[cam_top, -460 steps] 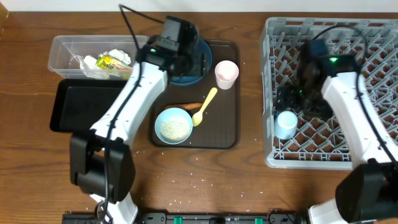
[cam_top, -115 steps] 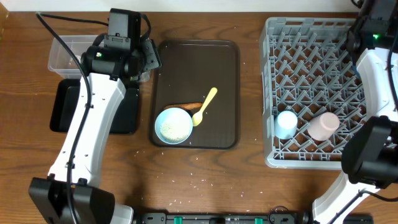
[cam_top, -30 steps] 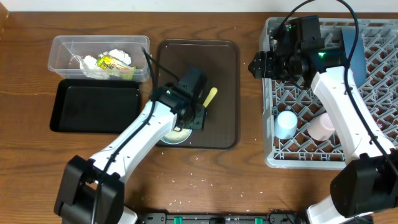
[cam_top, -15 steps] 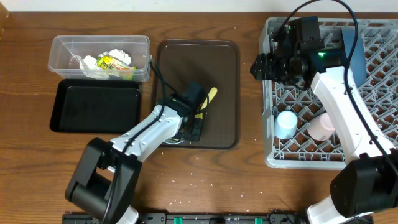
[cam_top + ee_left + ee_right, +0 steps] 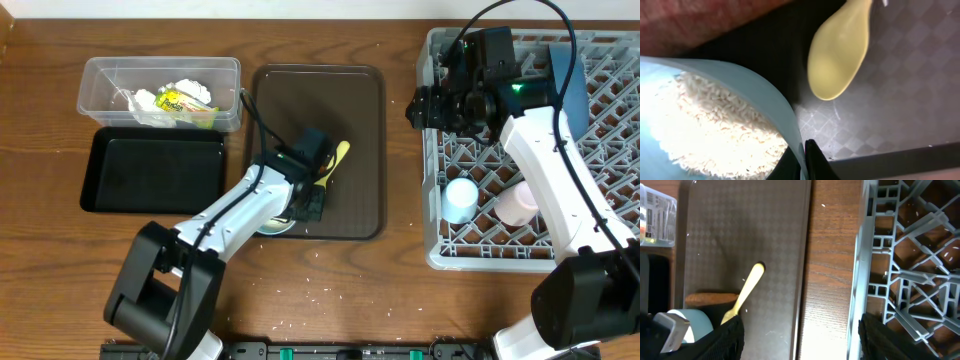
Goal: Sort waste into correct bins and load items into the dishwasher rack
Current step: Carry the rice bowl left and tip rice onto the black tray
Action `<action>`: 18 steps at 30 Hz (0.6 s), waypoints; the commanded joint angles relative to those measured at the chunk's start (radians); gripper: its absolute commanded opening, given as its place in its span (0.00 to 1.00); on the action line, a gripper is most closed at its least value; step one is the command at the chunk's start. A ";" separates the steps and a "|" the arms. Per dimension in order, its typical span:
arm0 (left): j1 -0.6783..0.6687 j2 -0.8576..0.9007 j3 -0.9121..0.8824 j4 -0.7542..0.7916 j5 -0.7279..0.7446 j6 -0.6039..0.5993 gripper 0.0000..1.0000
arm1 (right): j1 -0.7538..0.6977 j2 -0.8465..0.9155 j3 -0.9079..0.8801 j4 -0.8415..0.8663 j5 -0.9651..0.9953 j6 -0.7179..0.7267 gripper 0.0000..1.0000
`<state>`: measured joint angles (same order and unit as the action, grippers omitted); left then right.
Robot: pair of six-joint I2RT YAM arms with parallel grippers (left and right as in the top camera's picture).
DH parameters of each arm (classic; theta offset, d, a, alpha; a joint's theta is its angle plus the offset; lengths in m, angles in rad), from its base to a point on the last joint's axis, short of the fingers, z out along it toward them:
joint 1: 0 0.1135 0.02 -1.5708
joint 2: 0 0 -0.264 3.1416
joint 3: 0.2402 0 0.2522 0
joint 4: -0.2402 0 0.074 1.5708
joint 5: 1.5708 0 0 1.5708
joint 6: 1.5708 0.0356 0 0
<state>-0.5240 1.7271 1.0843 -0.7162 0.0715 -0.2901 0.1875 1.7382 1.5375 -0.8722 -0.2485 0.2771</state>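
My left gripper (image 5: 306, 202) (image 5: 802, 162) is shut on the rim of the light blue bowl (image 5: 270, 223) (image 5: 740, 85), which is full of white rice (image 5: 715, 125) and stands on the brown serving tray. The arm hides most of the bowl from above. The yellow spoon (image 5: 336, 160) (image 5: 840, 55) (image 5: 746, 294) lies just beside the bowl, with the orange carrot (image 5: 710, 298) behind it. My right gripper (image 5: 415, 108) (image 5: 800, 335) hangs open and empty over the gap between tray and dishwasher rack (image 5: 432, 150). The rack holds a light blue cup (image 5: 460, 198), a pink cup (image 5: 520, 203) and an upright dark blue plate (image 5: 568, 75).
The clear box (image 5: 100, 70) at the back left holds crumpled paper (image 5: 188, 90) and a green-and-yellow wrapper (image 5: 175, 100). A black tray (image 5: 150, 175) lies in front of it. The brown serving tray (image 5: 350, 100) sits mid-table. Loose rice grains (image 5: 310, 295) dot the wood near the front.
My left gripper has closed from open onto the bowl's rim. The right arm has moved to the left.
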 commanded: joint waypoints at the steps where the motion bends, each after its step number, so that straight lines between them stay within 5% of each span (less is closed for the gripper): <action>1: 0.025 -0.050 0.040 -0.027 0.006 -0.027 0.06 | -0.005 -0.003 0.005 -0.003 0.014 -0.005 0.72; 12: 0.412 -0.277 0.124 -0.106 0.210 0.024 0.06 | -0.005 -0.003 0.005 0.000 0.014 -0.005 0.72; 18: 0.787 -0.248 0.124 -0.067 0.563 0.157 0.06 | -0.005 -0.003 0.005 0.000 0.014 -0.005 0.72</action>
<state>0.1421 1.4475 1.1942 -0.7902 0.4004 -0.2245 0.1875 1.7382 1.5375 -0.8715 -0.2417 0.2771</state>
